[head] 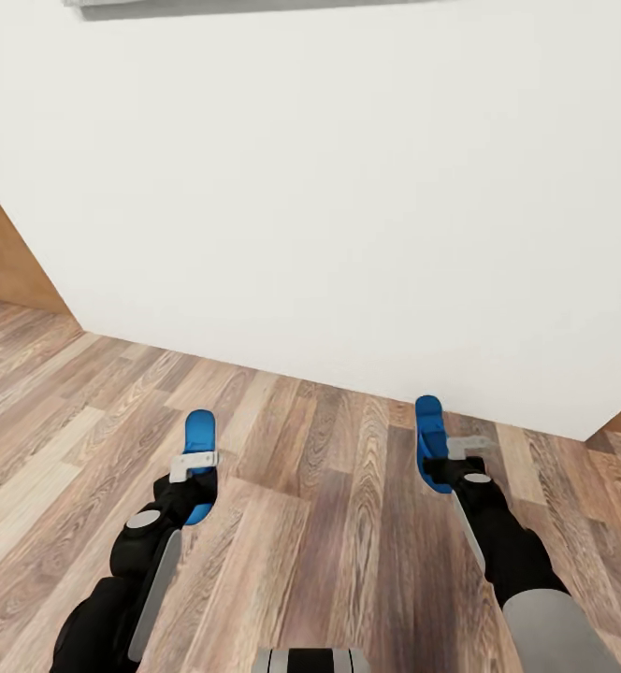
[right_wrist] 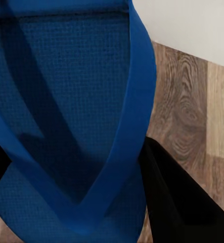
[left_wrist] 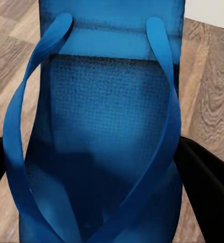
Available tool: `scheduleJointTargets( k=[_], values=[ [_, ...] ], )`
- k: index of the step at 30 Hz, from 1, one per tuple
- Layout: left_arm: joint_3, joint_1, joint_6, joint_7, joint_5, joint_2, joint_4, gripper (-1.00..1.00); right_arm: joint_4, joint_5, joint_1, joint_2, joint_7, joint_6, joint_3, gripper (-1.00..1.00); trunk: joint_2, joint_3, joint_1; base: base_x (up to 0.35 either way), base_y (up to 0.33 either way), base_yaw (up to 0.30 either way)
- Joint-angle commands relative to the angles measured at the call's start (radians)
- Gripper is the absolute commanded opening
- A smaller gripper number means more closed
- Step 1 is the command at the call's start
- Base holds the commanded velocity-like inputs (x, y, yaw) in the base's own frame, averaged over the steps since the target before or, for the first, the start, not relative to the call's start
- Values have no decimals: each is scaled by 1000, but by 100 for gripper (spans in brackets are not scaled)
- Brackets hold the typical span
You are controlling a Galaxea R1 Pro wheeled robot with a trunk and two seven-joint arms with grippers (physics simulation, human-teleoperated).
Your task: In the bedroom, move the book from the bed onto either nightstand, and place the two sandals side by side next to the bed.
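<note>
Blue sandals (head: 199, 439) (head: 429, 439) — clamped between each gripper's fingers (head: 201, 461) (head: 468, 449)

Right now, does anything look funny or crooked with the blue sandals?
Not really. The left gripper holds one blue sandal flat, strap side facing up. The right gripper holds the other sandal much the same way, so the pair matches. Both hang above the wood floor near the white wall. Nothing looks broken.
</note>
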State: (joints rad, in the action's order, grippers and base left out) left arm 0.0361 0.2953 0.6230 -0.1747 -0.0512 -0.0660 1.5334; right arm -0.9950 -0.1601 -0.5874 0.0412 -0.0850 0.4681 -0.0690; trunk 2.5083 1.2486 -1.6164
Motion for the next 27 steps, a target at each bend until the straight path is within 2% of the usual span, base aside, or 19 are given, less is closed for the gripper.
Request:
scheduleJointTargets(
  k=[1, 27],
  values=[
    [1, 1, 4, -6, -4, 0, 1, -100, -2, -7, 0, 0, -1, 7, 0, -100, 0, 0, 0, 222, 178, 267],
    [-2, 1, 3, -8, -4, 0, 1, -100, -1, -9, 0, 0, -1, 6, 1, -100, 0, -16, 0, 14, 11, 267]
  ],
)
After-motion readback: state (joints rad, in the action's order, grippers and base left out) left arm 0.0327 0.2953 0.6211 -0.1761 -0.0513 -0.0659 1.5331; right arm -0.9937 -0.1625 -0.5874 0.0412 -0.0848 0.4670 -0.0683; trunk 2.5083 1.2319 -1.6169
